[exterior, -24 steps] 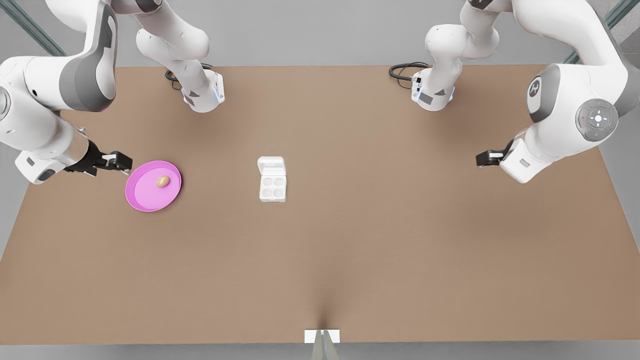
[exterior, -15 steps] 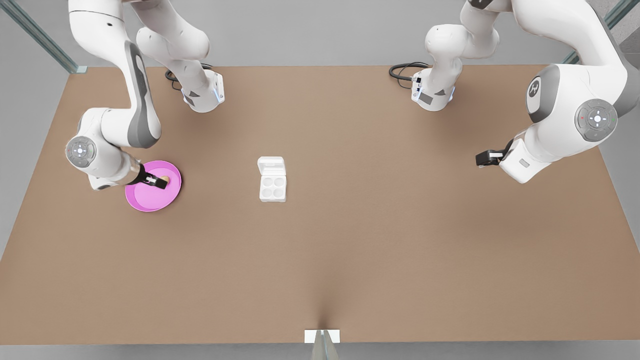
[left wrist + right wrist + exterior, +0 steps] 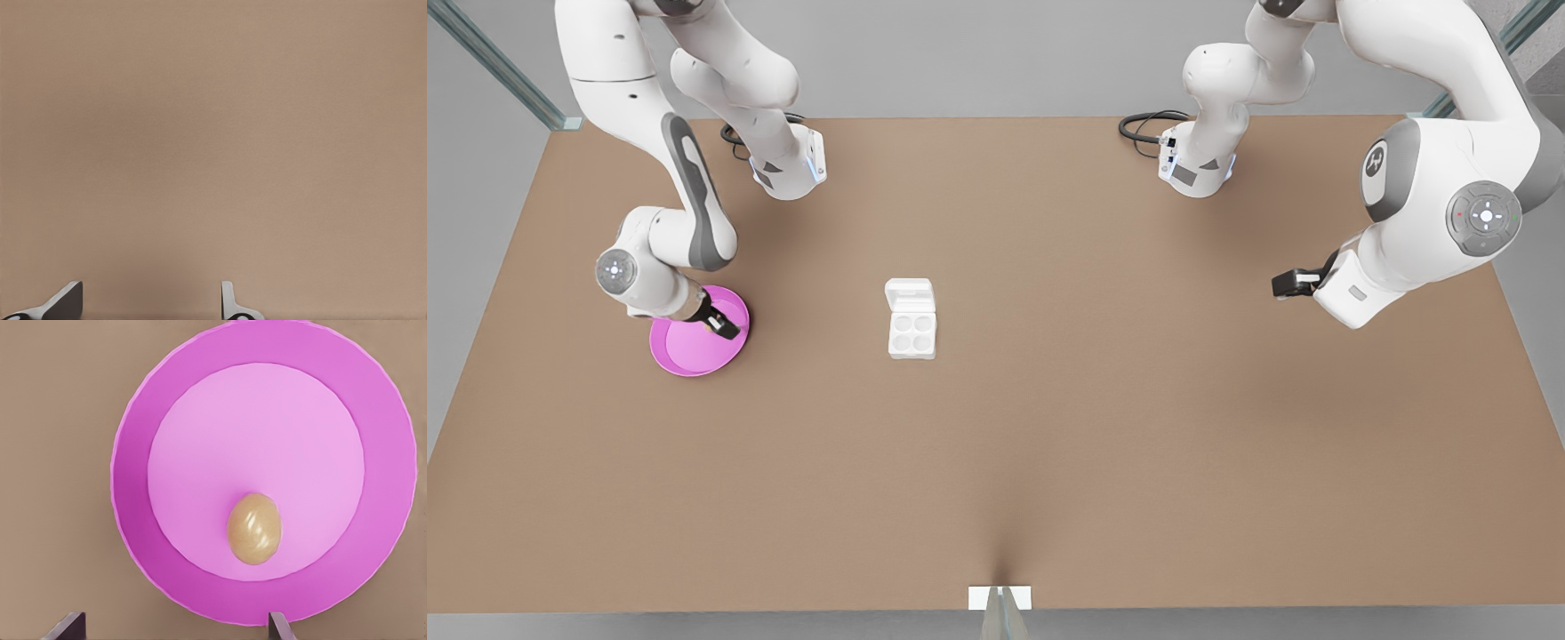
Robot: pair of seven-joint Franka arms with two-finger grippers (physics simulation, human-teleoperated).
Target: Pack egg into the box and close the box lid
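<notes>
The tan-brown egg [image 3: 254,528] lies on a round pink plate [image 3: 131,487]. In the front view my right gripper [image 3: 725,327] hangs over that plate [image 3: 683,354] at the front view's left and hides the egg. It is open, and its fingertips [image 3: 278,628] stand wide just short of the egg. The white box [image 3: 912,334] sits mid-table with its four cups bare. Its lid [image 3: 910,294] lies folded back on the far side. My left gripper [image 3: 1286,283] waits open above bare table at the front view's right, and its fingertips [image 3: 231,300] are apart.
Both arm bases [image 3: 787,169] [image 3: 1196,169] stand at the table's far edge with black cables. A small white marker [image 3: 1000,597] sits at the near edge. Brown table [image 3: 1103,427] stretches between the box and the left gripper.
My right arm swung in from beside the plate's outer rim to over the plate and came down above the egg. The left arm has barely shifted.
</notes>
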